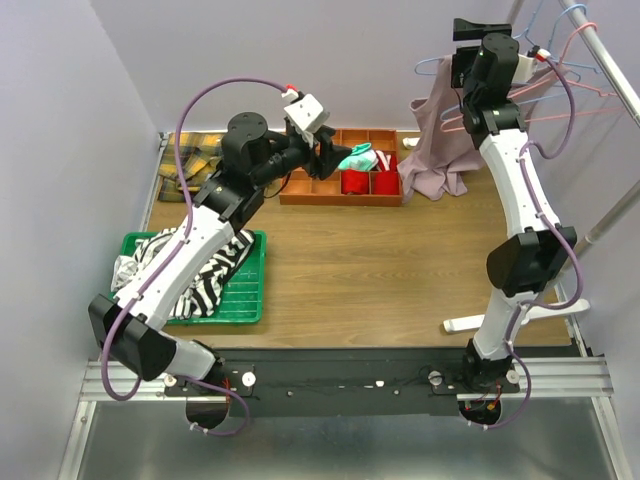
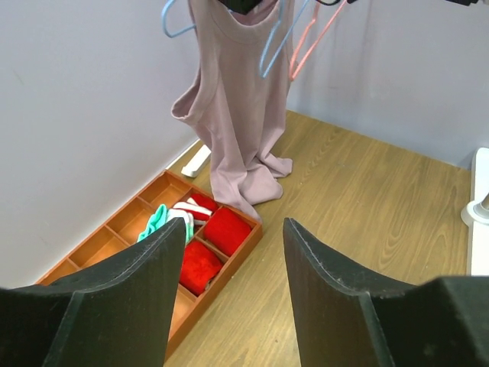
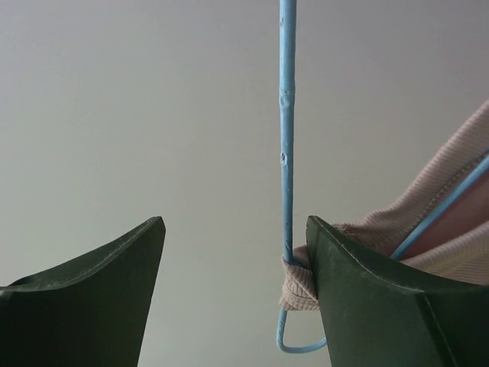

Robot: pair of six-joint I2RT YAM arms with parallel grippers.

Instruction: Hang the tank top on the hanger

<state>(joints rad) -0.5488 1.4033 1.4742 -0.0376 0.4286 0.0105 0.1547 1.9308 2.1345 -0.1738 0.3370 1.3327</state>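
Tank top [image 2: 241, 130]: plain dusty mauve-pink, thin soft knit with fine ribbing at the edge. It has a scooped neck, narrow straps and deep armholes.

It hangs at the far right of the desk [image 1: 380, 270], draped from a light-blue wire hanger [image 3: 286, 115]. The body falls in long loose folds. The hem is crumpled on the desk surface, just beside the right end of the wooden tray [image 1: 295, 190]. One armhole edge flares out to the left.

In the right wrist view a strap is bunched around the blue wire where it bends. More fabric lies over a second, slanting stretch of the same wire.

Right end effector [image 3: 235, 222]: raised high at the far right, up by the hanger, with its fingers spread wide. The upright blue wire stands in the gap, close against one finger, and nothing is clamped.

Left end effector [image 2: 235, 225]: held above the far left-centre of the desk, pointing toward the tank top and well apart from it. Its fingers are apart with nothing between them.

The wooden tray holds red folded pieces and a teal-and-white bundle in its compartments. Pink hangers [image 1: 580, 95] hang on the slanted rail [image 1: 610, 70] at far right. A green tray [image 1: 245, 300] at near left carries a striped garment [image 1: 205, 285]. A plaid cloth [image 1: 190, 160] lies at far left.
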